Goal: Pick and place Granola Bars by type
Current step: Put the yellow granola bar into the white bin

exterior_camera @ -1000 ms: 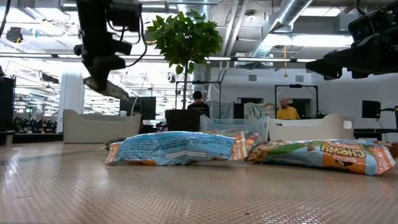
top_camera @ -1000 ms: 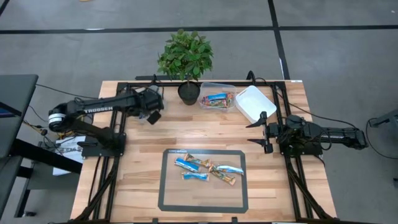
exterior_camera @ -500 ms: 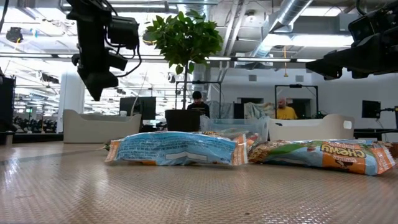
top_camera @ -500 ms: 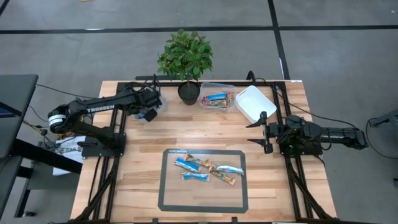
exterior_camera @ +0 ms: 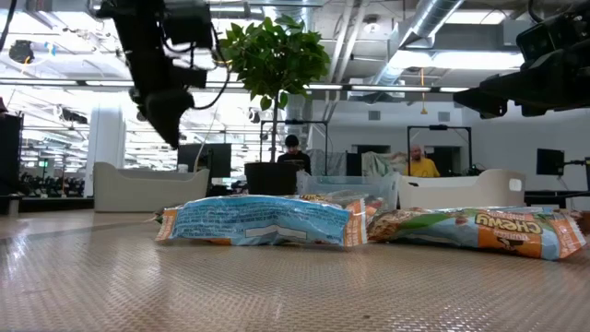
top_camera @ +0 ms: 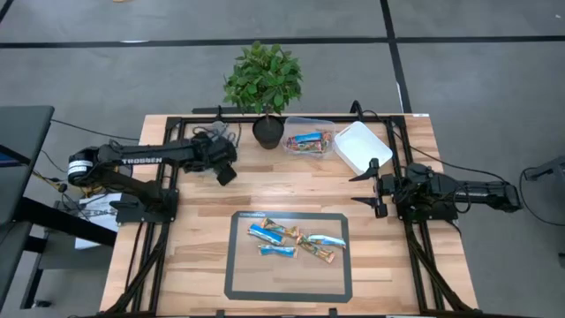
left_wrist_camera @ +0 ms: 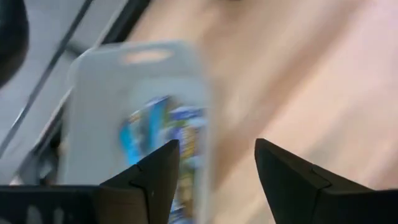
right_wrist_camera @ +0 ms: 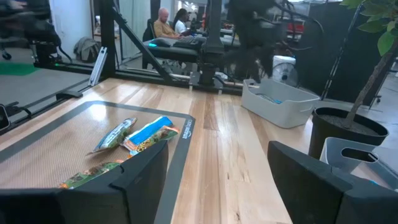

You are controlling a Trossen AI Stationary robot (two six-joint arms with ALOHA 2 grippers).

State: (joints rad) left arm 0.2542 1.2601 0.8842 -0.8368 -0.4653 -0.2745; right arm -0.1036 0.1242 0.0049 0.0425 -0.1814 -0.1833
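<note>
Several Granola Bars (top_camera: 296,241), blue and multicoloured, lie flat on the dark mat (top_camera: 238,283); in the low view a blue one (exterior_camera: 258,221) and a multicoloured one (exterior_camera: 479,231) lie nearest. My left gripper (top_camera: 226,171) hangs open above the table's far left, nothing between its fingers (left_wrist_camera: 217,146). Behind it stands a pale bin (left_wrist_camera: 137,56) holding blue bars (left_wrist_camera: 149,130). My right gripper (top_camera: 371,187) waits open at the table's right, level, facing the mat (right_wrist_camera: 217,149).
A potted plant (top_camera: 263,84) stands at the far edge's middle. Right of it are a clear bin (top_camera: 307,141) holding multicoloured bars and a white bin (top_camera: 360,146). Bare wood lies between the bins and the mat. People sit in the room beyond (exterior_camera: 426,166).
My left gripper has let go of the bar that hung from its fingers a second ago above the left bin; the bar is gone from them. The gripper has then swung a little toward the table's right and near edges, away from that bin.
</note>
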